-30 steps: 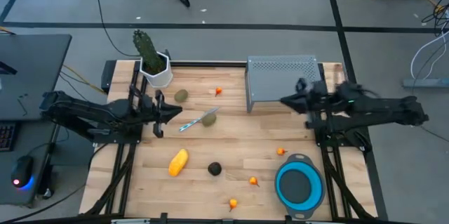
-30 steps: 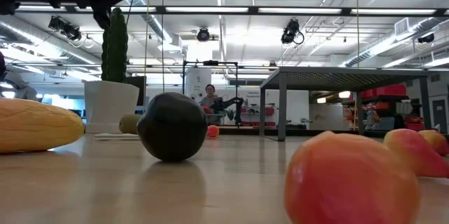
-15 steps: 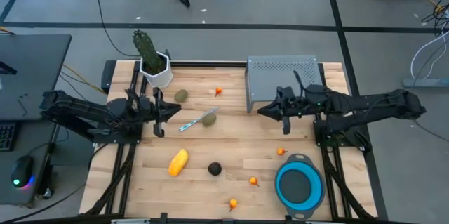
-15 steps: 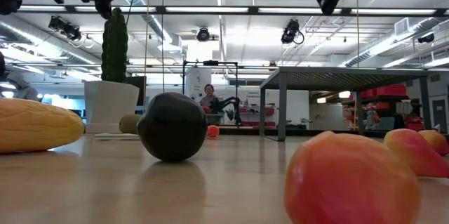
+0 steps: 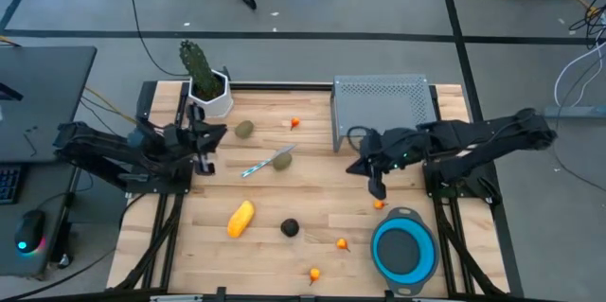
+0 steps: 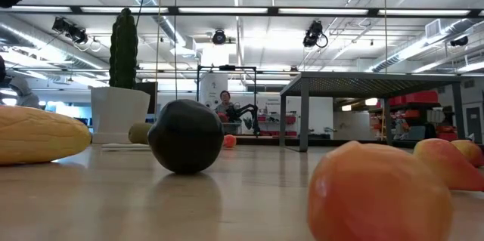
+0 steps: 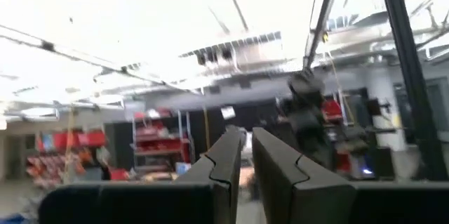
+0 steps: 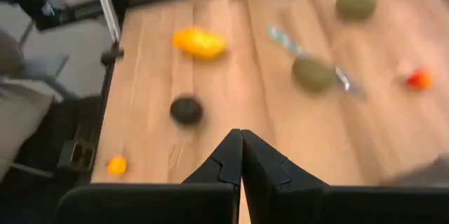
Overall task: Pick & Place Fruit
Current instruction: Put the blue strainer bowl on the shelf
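Note:
The fruit lies loose on the wooden table [image 5: 312,184]. It comprises a yellow oblong piece [image 5: 240,218], a dark round one [image 5: 290,228], two olive ovals [image 5: 245,129] [image 5: 282,160] and several tiny orange ones, e.g. [image 5: 381,204]. My right gripper [image 5: 378,190] is shut and slants down over the table just beyond that orange piece, touching nothing. Its wrist view shows the shut fingers [image 8: 240,135] above bare wood, with the dark fruit [image 8: 186,109] and the yellow piece [image 8: 200,42] farther off. My left gripper [image 5: 216,135] is moving at the table's left side, tipped upward, its fingers [image 7: 245,134] all but together.
A knife [image 5: 258,165] lies beside the nearer olive oval. A cactus in a white pot [image 5: 206,89] stands at the far left corner. A grey metal rack [image 5: 381,108] stands at the far right. A blue bowl [image 5: 404,250] sits at the near right.
My right gripper has swung out from beside the rack toward the table's middle and near edge, dropping and tipping downward until it hangs over the orange piece by the bowl. My left gripper has drawn back toward the left edge and tipped upward. No fruit has moved.

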